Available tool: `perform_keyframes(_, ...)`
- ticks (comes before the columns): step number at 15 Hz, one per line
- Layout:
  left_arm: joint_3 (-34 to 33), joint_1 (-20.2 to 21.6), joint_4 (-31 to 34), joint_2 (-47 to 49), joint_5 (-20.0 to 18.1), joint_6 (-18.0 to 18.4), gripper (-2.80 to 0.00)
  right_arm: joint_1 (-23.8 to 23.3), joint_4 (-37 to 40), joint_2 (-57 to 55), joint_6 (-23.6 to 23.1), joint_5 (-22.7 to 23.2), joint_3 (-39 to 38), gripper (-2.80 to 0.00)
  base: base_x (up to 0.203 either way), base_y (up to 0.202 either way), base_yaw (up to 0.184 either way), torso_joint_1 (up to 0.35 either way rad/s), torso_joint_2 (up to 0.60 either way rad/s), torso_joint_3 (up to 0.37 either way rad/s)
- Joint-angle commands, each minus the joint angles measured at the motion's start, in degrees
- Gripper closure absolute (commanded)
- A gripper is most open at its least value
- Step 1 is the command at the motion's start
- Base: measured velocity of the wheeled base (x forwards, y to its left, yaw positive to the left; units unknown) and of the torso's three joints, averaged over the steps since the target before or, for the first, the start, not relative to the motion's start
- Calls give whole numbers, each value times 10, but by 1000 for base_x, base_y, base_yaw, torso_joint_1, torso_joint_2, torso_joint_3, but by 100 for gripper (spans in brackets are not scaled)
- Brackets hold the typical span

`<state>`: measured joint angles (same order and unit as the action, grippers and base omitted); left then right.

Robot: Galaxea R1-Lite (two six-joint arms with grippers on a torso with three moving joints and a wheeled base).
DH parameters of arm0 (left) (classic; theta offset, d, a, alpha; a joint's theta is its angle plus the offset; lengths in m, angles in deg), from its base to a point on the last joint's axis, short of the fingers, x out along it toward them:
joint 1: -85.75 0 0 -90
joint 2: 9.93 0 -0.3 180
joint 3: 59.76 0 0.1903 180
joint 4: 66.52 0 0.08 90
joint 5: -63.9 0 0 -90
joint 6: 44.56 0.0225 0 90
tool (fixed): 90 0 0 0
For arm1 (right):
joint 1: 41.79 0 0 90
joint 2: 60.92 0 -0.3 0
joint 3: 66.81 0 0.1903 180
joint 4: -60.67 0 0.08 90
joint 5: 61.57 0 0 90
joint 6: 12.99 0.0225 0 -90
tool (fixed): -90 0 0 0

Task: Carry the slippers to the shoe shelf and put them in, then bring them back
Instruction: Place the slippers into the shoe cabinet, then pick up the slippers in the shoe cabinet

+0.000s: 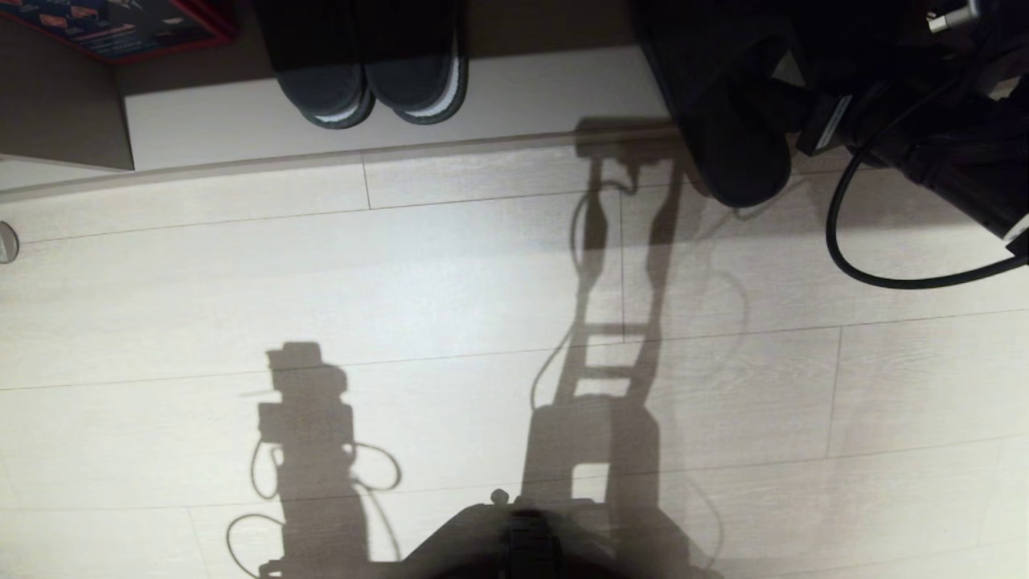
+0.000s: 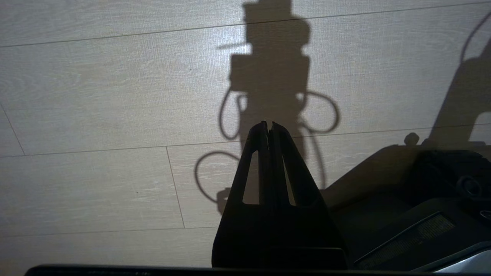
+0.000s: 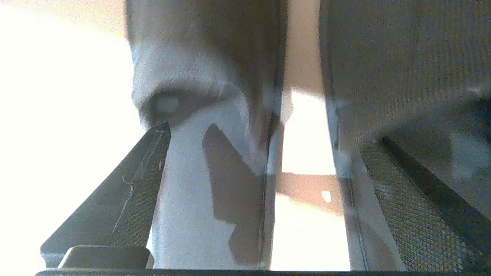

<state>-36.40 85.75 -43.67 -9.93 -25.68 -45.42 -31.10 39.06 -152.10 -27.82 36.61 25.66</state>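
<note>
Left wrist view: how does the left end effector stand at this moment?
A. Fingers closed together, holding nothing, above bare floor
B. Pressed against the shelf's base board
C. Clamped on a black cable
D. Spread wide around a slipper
A: in the left wrist view the left end effector has its two fingers meeting at the tips with nothing between them, and only the pale plank floor lies beyond.

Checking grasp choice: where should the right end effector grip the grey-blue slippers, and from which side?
Probably pinch their adjoining inner walls together, from the open heels: the slippers lie side by side, backs toward the open right end effector.
</note>
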Motion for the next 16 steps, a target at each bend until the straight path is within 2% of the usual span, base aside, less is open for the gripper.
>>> perform_keyframes(1,0,0,0,0,0,0,0,3,-3,43,-6,0,-31,-280,0,0,0,0,0,0)
perform_keyframes(2,0,0,0,0,0,0,0,8,-4,56,-6,2,-58,-280,0,0,0,0,0,0)
perform_keyframes(3,0,0,0,0,0,0,0,16,-6,68,-5,5,-83,0,0,0,0,0,0,0)
perform_keyframes(5,0,1,0,0,0,0,0,47,-2,84,-4,3,-104,0,0,0,0,0,0,0)
perform_keyframes(7,0,0,0,0,0,0,0,103,28,89,-4,-7,-105,0,0,0,0,0,0,0)
perform_keyframes(8,0,0,0,0,0,0,0,140,47,85,-4,-19,-100,0,0,0,0,0,0,0)
perform_keyframes(10,0,0,0,0,0,1,0,171,60,48,-6,-40,-73,0,0,0,0,0,0,0)
perform_keyframes(13,0,1,0,0,0,1,0,192,62,-50,-13,-75,40,0,0,0,0,0,0,0)
perform_keyframes(16,0,0,0,0,0,1,0,194,62,-139,-38,-135,158,0,0,0,0,0,0,0)
